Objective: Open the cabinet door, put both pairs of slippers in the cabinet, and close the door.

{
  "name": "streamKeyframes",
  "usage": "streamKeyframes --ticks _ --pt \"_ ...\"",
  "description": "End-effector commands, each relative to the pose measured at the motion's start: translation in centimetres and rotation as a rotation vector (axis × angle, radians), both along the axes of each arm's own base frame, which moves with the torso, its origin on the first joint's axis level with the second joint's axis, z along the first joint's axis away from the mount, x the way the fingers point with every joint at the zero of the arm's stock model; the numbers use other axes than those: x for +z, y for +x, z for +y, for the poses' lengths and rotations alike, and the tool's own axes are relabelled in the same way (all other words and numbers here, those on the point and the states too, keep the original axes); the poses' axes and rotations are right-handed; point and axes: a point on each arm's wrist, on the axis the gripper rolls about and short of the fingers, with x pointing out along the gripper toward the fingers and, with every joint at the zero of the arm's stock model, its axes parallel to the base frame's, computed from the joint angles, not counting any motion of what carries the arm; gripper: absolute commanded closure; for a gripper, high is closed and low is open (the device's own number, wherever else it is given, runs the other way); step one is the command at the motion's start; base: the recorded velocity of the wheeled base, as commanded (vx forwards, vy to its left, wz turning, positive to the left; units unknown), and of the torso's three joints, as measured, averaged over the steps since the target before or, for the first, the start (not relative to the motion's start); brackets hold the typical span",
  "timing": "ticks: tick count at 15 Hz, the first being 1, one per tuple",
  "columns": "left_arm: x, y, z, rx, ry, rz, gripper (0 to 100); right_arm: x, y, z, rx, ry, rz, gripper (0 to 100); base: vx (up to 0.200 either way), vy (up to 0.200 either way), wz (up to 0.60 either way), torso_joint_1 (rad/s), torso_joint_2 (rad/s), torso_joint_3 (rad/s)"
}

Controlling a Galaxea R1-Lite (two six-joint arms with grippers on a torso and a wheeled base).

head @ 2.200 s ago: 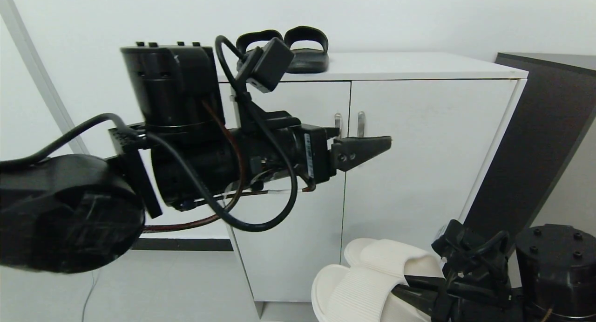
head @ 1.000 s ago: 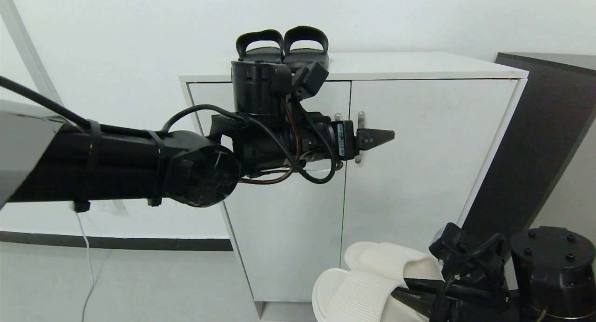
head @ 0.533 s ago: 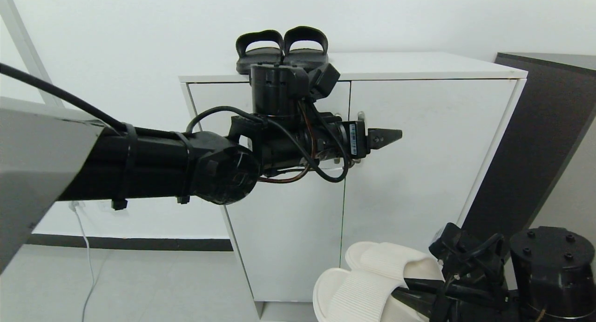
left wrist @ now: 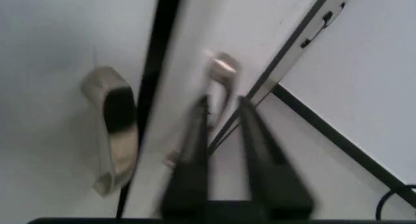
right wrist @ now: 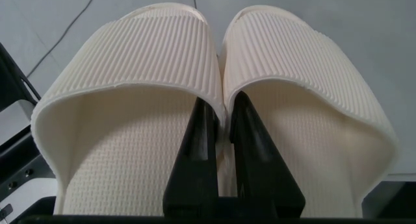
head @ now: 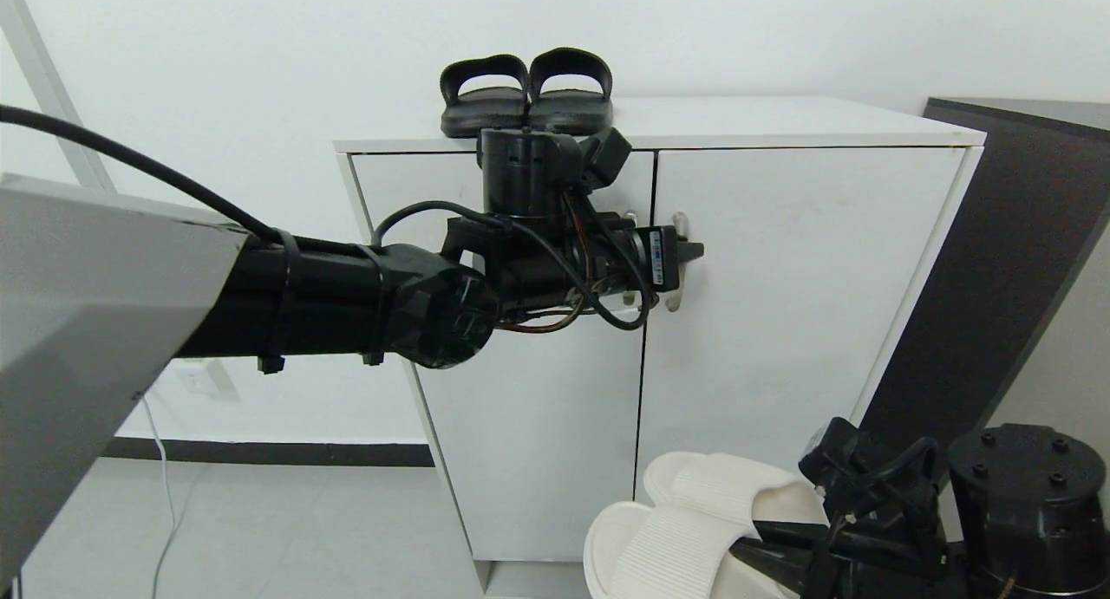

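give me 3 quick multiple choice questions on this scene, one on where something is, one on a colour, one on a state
1. Where are the black slippers?
A. on the floor
B. on top of the cabinet
C. on a chair

2. What colour are the ribbed slippers held in the right gripper?
A. cream white
B. red
C. blue

3. How do the cabinet doors stand?
A. both wide open
B. one taken off
C. one slightly ajar

Answers:
1 B: they sit on its white top.
2 A: both straps show cream white in the right wrist view.
3 C: the right-hand door stands slightly ajar, with the left gripper at its handle.
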Motion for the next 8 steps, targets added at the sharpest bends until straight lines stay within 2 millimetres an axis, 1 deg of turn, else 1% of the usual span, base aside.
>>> streamKeyframes --ticks 1,4,6,8 --pt "0.1 -0.3 0.2 -0.002 -0.003 0.000 100 -0.1 -0.2 -0.1 0.004 -0.002 0.003 100 0.000 0.000 0.00 0.000 0.00 0.000" --pt "-0.2 -1.5 1.1 -0.005 0.015 0.021 100 -0.3 -1.1 -0.5 0.070 0.022 0.006 100 0.000 0.000 0.00 0.000 0.00 0.000" --pt "0.1 -3.0 1.7 -0.019 0.020 0.027 100 -0.6 -1.9 -1.1 0.165 0.034 -0.023 100 0.000 0.000 0.00 0.000 0.00 0.000" --pt "0.5 -4.3 2.3 -0.030 0.020 0.027 100 -0.9 -2.1 -1.3 0.183 0.022 -0.029 100 0.000 0.000 0.00 0.000 0.00 0.000"
